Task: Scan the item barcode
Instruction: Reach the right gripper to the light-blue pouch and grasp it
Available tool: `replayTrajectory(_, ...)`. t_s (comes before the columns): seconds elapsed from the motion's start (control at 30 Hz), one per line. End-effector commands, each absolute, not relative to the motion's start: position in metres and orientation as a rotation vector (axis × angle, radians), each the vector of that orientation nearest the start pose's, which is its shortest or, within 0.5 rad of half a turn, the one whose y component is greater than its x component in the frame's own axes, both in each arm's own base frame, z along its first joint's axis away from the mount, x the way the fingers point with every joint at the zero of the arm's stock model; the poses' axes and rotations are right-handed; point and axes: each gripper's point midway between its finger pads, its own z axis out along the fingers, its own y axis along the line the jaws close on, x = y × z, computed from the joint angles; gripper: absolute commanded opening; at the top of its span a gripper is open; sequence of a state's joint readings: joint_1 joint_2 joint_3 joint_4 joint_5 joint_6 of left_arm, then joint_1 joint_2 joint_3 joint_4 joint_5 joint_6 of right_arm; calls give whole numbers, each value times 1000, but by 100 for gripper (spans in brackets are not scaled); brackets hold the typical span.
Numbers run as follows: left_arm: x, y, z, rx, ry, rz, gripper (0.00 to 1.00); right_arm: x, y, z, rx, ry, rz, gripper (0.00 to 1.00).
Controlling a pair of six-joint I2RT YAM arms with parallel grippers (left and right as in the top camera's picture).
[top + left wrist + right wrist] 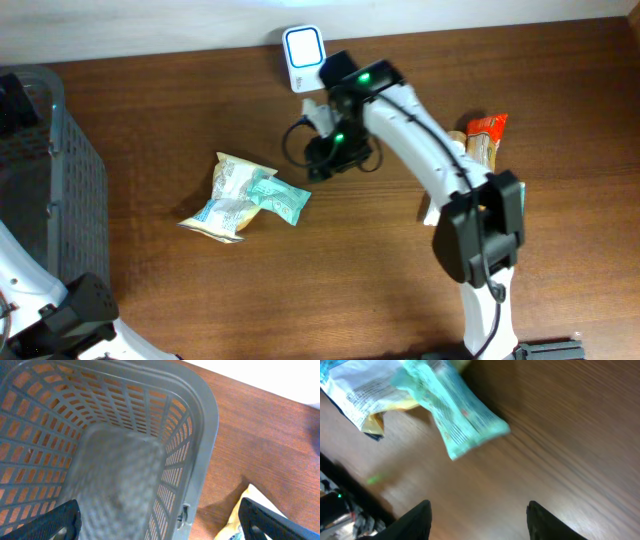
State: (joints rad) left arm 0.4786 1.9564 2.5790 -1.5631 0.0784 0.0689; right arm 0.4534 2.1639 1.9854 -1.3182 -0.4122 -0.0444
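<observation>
A teal snack packet [283, 199] lies on the wooden table against a white and yellow packet [224, 203]. In the right wrist view the teal packet [455, 415] and the white and yellow one [362, 390] lie ahead of my right gripper [479, 520]. That gripper is open over bare wood with nothing between its fingers. From overhead my right gripper [320, 158] hangs just right of the packets. A white scanner [302, 58] stands at the back edge. My left gripper [162, 522] is wide open over a grey basket [200, 420]. I cannot make out a barcode.
The grey basket [70, 190] takes up the table's left side. Orange and tan packets [483, 135] lie at the right behind my right arm. A pale packet corner [235, 522] shows beside the basket in the left wrist view.
</observation>
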Motion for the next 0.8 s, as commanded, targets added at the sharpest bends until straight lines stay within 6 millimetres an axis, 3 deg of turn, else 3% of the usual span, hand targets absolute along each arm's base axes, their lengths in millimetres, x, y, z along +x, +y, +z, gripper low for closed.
replayTrajectory(0.0, 387, 185, 353, -457, 2462, 123, 99, 356, 296, 90, -696, 3031, 661, 56)
replayTrajectory(0.07, 387, 185, 353, -457, 2462, 123, 99, 352, 327, 74, -765, 2982, 617, 54)
replayTrajectory(0.13, 387, 185, 353, -457, 2462, 123, 99, 366, 329, 46, -619, 2985, 353, 43)
replayTrajectory(0.2, 387, 185, 353, -457, 2462, 123, 99, 364, 338, 24, -587, 3011, 347, 28)
replayTrajectory(0.27, 387, 185, 353, -457, 2462, 123, 99, 358, 331, 14, -588, 3057, 308, 20)
replayTrajectory(0.33, 387, 185, 353, -457, 2462, 123, 99, 350, 319, -6, -588, 3101, 241, 4)
replayTrajectory(0.4, 387, 185, 353, -457, 2462, 123, 99, 334, 306, -20, -599, 3163, 194, 4)
replayTrajectory(0.47, 387, 185, 353, -457, 2462, 123, 99, 323, 291, -19, -603, 3231, 140, 4)
replayTrajectory(0.5, 387, 185, 353, -457, 2462, 123, 99, 324, 281, -16, -573, 3258, 124, 5)
replayTrajectory(0.57, 387, 185, 353, -457, 2462, 123, 99, 339, 241, -14, -520, 3299, 65, 17)
replayTrajectory(0.63, 387, 185, 353, -457, 2462, 123, 99, 363, 217, 4, -570, 3269, 169, 28)
replayTrajectory(0.7, 387, 185, 353, -457, 2462, 123, 99, 385, 222, 40, -618, 3169, 452, 43)
replayTrajectory(0.77, 387, 185, 353, -457, 2462, 123, 99, 396, 228, 55, -724, 3058, 675, 58)
